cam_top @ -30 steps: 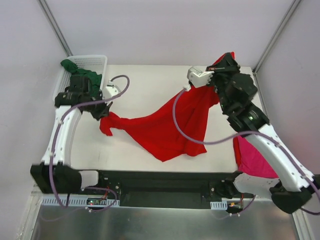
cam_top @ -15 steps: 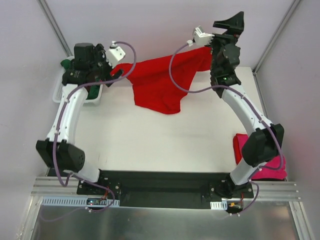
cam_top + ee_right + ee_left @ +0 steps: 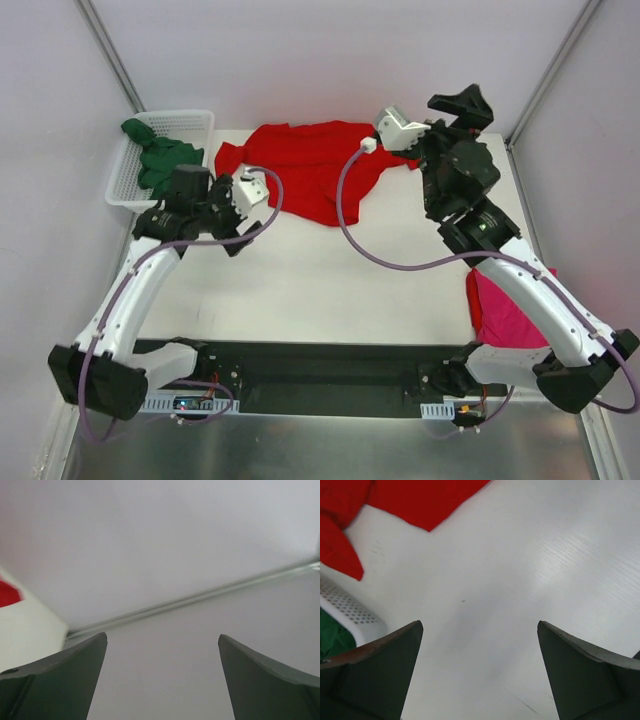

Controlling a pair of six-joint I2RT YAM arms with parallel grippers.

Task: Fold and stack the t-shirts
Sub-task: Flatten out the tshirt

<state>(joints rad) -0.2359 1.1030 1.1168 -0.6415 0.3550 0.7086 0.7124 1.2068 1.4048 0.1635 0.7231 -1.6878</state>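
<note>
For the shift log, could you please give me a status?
Left tool, right tool open, empty. Red t-shirt spread at far edge, unfolded. Green t-shirt in basket. Right arm overhangs pink t-shirt.

Top external view: mounted high above and behind the arm bases, looking steeply down, so the whole table (image 3: 300, 280) is taken in from afar. Left wrist view: carried close over the table's left rear part and faced down onto bare tabletop. It is framed below by the left gripper (image 3: 479, 625), with the basket (image 3: 350, 612) corner and red t-shirt (image 3: 420, 500) edge caught at its left. Right wrist view: raised over the table's far right part and aimed outward past the right gripper (image 3: 161, 636) at the enclosure wall (image 3: 175, 540). Only a table corner and a red sliver are caught there. The red t-shirt is shared by all three views.
</note>
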